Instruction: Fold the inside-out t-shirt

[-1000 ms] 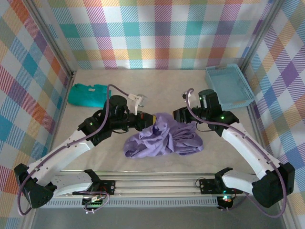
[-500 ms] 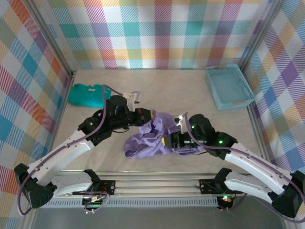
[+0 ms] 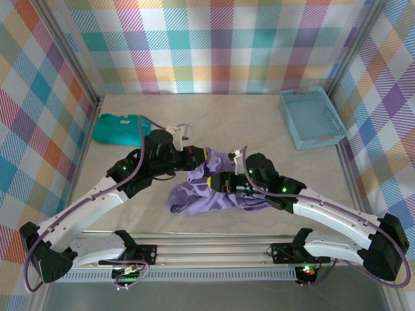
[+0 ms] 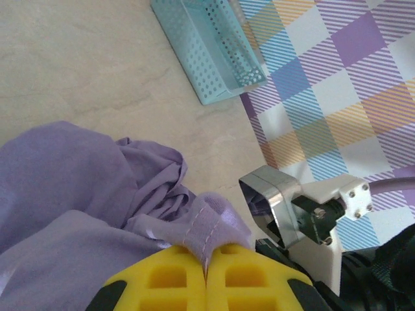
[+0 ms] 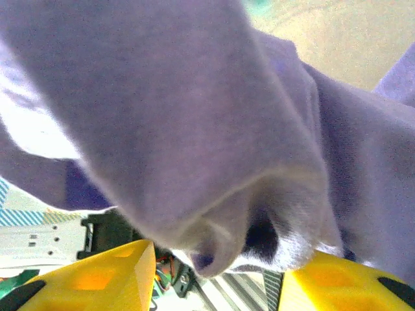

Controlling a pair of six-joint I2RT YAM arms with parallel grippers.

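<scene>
On the near middle of the bench [image 3: 227, 120] lies the lavender t-shirt [image 3: 194, 195], crumpled in a heap, with one part lifted up between the two arms. The right hand [image 3: 222, 184] reaches in from the right and sits at the right part of the heap. In its wrist view its two yellow fingers [image 5: 97, 278] stand apart, and a hanging fold of the t-shirt is between them without being pressed, so this hand is open. A little farther and to the left, the left hand [image 3: 198, 157] is at the far edge of the heap. Its wrist view shows its fingers closed together, pinching a stitched hem of the t-shirt. At the far left of the bench lies a folded teal garment [image 3: 117, 128], well apart from the t-shirt. At the far right stands a light blue perforated basket [image 3: 313, 118], near the plaid wall [image 3: 214, 45].
</scene>
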